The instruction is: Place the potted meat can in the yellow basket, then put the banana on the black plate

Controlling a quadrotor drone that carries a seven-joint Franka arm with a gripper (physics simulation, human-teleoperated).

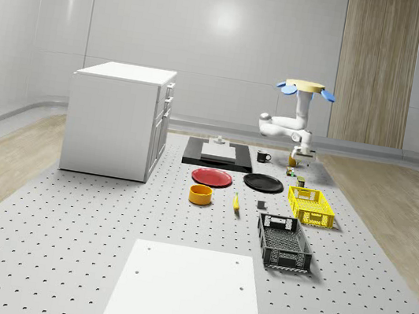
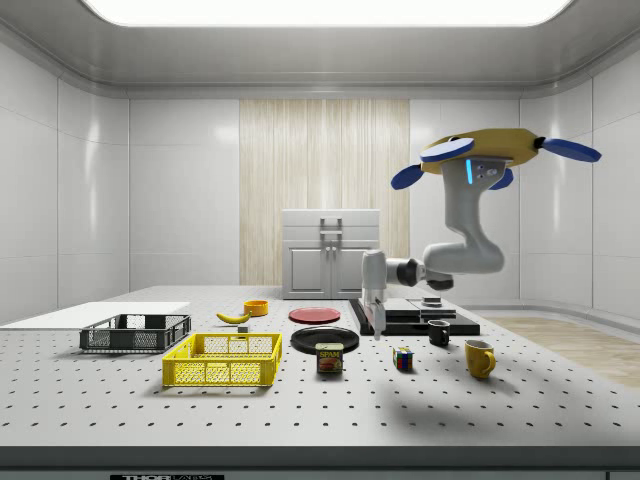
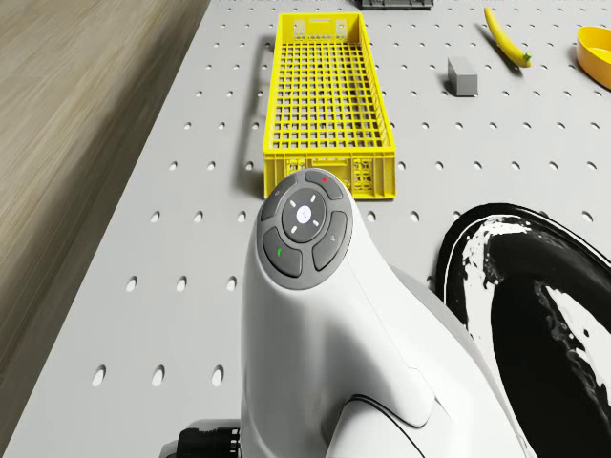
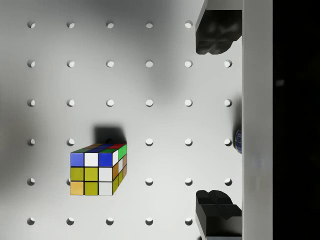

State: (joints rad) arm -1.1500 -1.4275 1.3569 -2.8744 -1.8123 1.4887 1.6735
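The potted meat can (image 2: 329, 358) stands upright on the table, just right of the yellow basket (image 2: 224, 360) in the side view. The banana (image 1: 236, 202) (image 3: 506, 38) lies in front of the black plate (image 1: 263, 183) (image 3: 535, 315). The drone (image 1: 310, 88) hovers over the far right of the table. Its arm bends down, and the gripper (image 2: 375, 332) (image 1: 299, 157) hangs a little above the table. In the wrist view the gripper (image 4: 217, 122) is open with nothing between its fingers (image 4: 217, 32). The yellow basket (image 3: 325, 105) is empty.
A Rubik's cube (image 4: 97, 174) (image 2: 403, 359) sits beside the gripper. Close by are a black mug (image 2: 438, 333), a yellow mug (image 2: 479, 358) and a black slab (image 1: 218, 155). Further off are a red plate (image 1: 212, 177), orange bowl (image 1: 201, 195), black basket (image 1: 283, 243), grey block (image 3: 462, 76) and white cabinet (image 1: 118, 119).
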